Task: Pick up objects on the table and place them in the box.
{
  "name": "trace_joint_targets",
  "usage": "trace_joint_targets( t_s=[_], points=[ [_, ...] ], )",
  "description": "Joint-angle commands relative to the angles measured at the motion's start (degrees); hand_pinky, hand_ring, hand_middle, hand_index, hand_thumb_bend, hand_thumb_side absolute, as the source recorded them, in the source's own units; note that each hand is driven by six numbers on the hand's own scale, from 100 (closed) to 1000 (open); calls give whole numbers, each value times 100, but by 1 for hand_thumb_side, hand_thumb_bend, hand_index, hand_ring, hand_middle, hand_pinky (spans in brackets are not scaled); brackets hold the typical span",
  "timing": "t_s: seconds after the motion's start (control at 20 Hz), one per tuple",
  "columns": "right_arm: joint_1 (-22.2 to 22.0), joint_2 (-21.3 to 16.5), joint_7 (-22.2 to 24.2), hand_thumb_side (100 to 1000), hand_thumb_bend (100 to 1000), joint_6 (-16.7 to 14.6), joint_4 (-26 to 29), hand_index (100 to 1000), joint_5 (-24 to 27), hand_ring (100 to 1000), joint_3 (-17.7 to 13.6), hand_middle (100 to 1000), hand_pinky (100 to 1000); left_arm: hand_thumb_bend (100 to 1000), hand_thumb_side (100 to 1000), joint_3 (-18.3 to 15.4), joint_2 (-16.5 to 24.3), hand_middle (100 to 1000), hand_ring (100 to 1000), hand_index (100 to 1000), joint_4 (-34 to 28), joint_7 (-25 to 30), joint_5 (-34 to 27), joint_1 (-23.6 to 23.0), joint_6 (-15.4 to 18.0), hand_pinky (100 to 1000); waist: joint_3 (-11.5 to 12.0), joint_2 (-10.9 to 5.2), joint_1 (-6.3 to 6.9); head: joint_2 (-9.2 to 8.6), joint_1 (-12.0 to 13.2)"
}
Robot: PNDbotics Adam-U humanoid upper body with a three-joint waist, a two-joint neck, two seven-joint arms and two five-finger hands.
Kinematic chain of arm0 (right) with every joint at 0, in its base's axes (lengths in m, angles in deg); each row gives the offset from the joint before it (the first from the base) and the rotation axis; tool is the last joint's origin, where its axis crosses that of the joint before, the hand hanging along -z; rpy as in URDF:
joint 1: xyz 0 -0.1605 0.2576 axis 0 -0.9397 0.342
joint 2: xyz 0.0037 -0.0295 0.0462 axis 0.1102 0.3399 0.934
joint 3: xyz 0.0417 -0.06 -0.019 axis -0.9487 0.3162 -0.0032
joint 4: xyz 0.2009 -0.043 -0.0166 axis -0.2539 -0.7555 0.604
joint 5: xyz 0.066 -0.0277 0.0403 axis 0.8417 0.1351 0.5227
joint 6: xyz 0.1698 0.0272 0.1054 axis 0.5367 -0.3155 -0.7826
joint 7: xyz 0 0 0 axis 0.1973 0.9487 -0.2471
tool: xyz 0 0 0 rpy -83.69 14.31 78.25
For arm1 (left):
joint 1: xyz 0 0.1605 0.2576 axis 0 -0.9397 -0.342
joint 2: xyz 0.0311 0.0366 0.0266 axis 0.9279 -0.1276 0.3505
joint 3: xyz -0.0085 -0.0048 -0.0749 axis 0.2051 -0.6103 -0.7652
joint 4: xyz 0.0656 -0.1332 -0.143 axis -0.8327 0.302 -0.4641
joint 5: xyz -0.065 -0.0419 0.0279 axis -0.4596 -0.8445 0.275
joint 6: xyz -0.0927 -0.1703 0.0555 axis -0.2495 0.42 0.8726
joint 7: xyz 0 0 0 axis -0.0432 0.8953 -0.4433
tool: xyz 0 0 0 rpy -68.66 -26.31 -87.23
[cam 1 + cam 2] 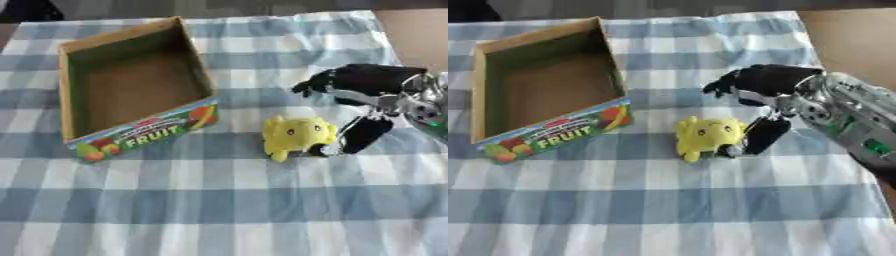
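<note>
Reaching in from the right side, the robot's right hand [765, 100] is next to a small yellow toy [708, 136]. The hand is black, with a silver wrist behind it. Its fingers [730, 83] stick out to the left, above the toy, and are a little bent. Its thumb [765, 135] points down and touches the toy's right side. The fingers and thumb are apart. They are not closed around the toy.

The yellow toy sits on the table, near the middle. It is soft and round, with two dark dots for eyes. It lies mostly on a blue stripe of the cloth.

The box [131, 85] is to the left of the toy, a bit farther back. It is made of brown cardboard and its top is open. Nothing is inside it. Its front wall has bright pictures of fruit and the word FRUIT on it. The near right corner of the box is close to the toy, but the two do not touch.

A blue and white checked cloth [219, 210] covers the table. The bit of cloth between the toy and the box is bare, so nothing blocks the way. At the far right corner, a brown flat surface [859, 35] shows past the edge of the cloth.

The left hand is not seen.
</note>
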Motion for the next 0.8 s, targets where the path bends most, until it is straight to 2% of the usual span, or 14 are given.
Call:
trace_joint_targets(
  t_s=[0.05,0.25,0.5,0.8],
  points=[
    [92,-40,144,448,489,138,85,1000,-138,897,44,808,931,100,706,25,92,626,640,892,-115,23,-15,64,4,663,16,-90,-20,-65,-37],
    [123,5,260,449,478,185,82,1000,-242,889,153,770,927,100,707,24,88,626,641,893,-115,27,-16,61,3,663,33,-85,-24,-57,-52],
    [173,45,261,458,447,220,12,922,-397,880,269,669,918,100,708,36,82,627,642,893,-115,46,-16,60,-4,663,36,-86,-30,-58,-60],
    [222,100,252,452,392,163,-248,909,-559,882,429,660,913,100,709,40,76,627,643,894,-115,58,-13,55,-8,664,59,-80,-30,-56,-74]
  ],
)
